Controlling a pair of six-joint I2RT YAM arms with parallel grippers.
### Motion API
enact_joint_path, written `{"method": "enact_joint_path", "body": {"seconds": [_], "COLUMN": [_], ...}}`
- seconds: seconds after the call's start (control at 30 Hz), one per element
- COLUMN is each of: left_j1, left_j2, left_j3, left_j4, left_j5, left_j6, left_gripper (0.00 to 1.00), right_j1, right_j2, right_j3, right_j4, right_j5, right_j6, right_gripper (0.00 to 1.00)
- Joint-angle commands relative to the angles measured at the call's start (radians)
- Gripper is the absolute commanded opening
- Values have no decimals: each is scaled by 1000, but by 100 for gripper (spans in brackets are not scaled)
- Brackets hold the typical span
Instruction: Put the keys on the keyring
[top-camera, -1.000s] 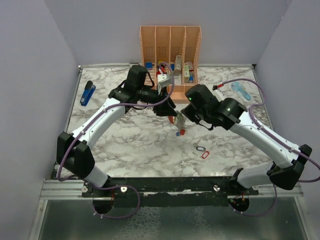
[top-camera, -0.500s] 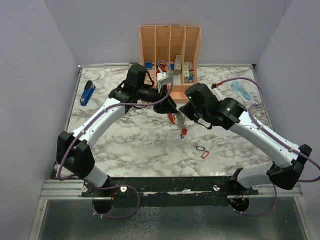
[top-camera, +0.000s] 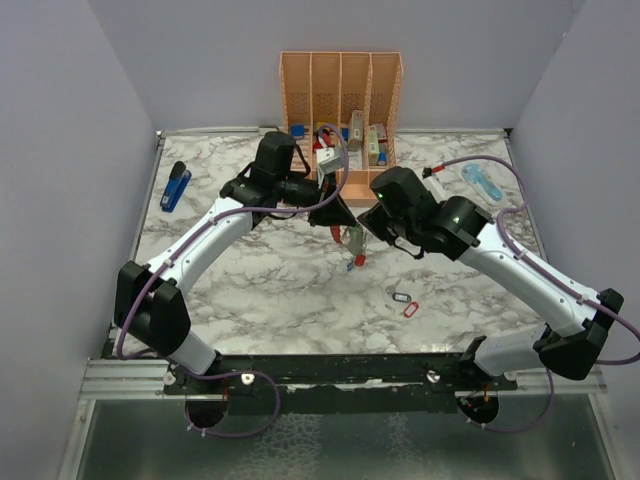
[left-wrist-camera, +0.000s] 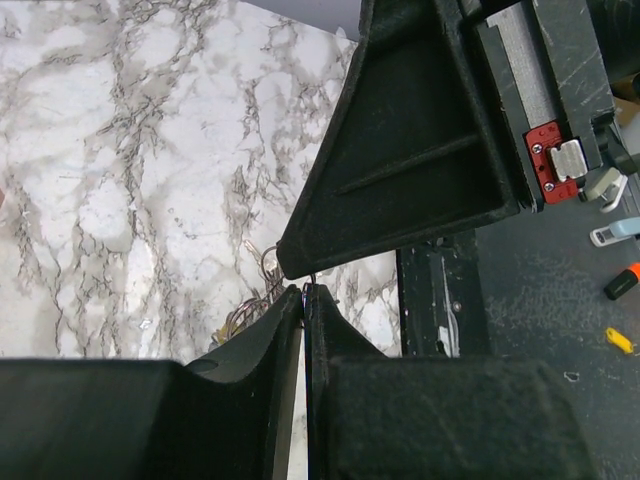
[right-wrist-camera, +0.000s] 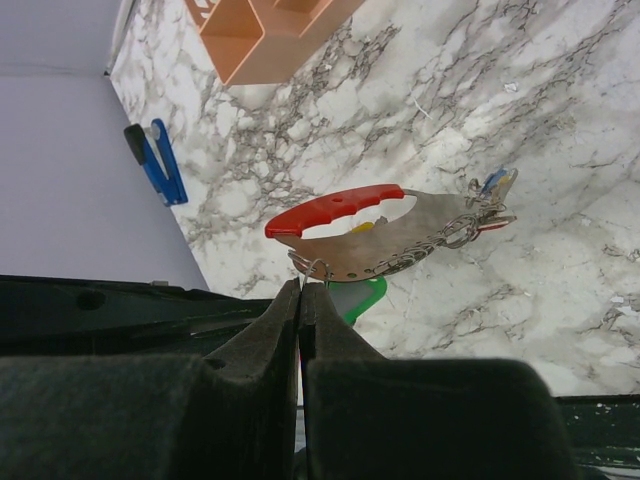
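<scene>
- Leftmost, on the marbled surface (top-camera: 250, 275): blue stapler (top-camera: 175, 186), well apart from both arms.
- Next, left gripper (top-camera: 336, 212), stretched in from the left toward the middle. Jaws pressed almost together, with only a hairline slit between them; cannot tell whether anything thin is nipped there.
- Behind that, at the back edge: orange divided rack (top-camera: 340, 75), small odds and ends at its foot.
- Centre, lifted off the surface: keyring (right-wrist-camera: 335, 208), red curve on one side, grey metal on the other, hanging right between the tips of the two grippers.
- On it: keys (right-wrist-camera: 493, 186), bunched at the end farthest from the right wrist camera, blue and yellow bits showing. Under the grey side, green plastic piece (right-wrist-camera: 365, 295).
- Just right of the keyring: right gripper (right-wrist-camera: 301, 284). Jaws clenched on a thin wire loop at the keyring's grey edge, so carrying the keyring.
- Further right and nearer the arm bases, flat on the surface: small red oval loop (top-camera: 408, 310), with a dark tag (top-camera: 400, 297) just beside it.
- Far right, near the back: pale blue object (top-camera: 480, 180), too small to identify.
</scene>
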Motion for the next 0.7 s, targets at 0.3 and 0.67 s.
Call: {"method": "enact_joint_path", "body": {"seconds": [0.3, 0.67], "left_j1": [-7, -6], "left_j2": [1, -3], "left_j3": [23, 30], "left_j4": [-101, -117], "left_j5": [-18, -89], "left_j6": [117, 164], "left_gripper": [0, 0], "right_j1": [-4, -4], "right_j2": [-37, -60], "right_j3": [-7, -35], "right_j4": [46, 84], "right_j5": [12, -14], "right_j6": [20, 33], "right_gripper": [1, 1]}}
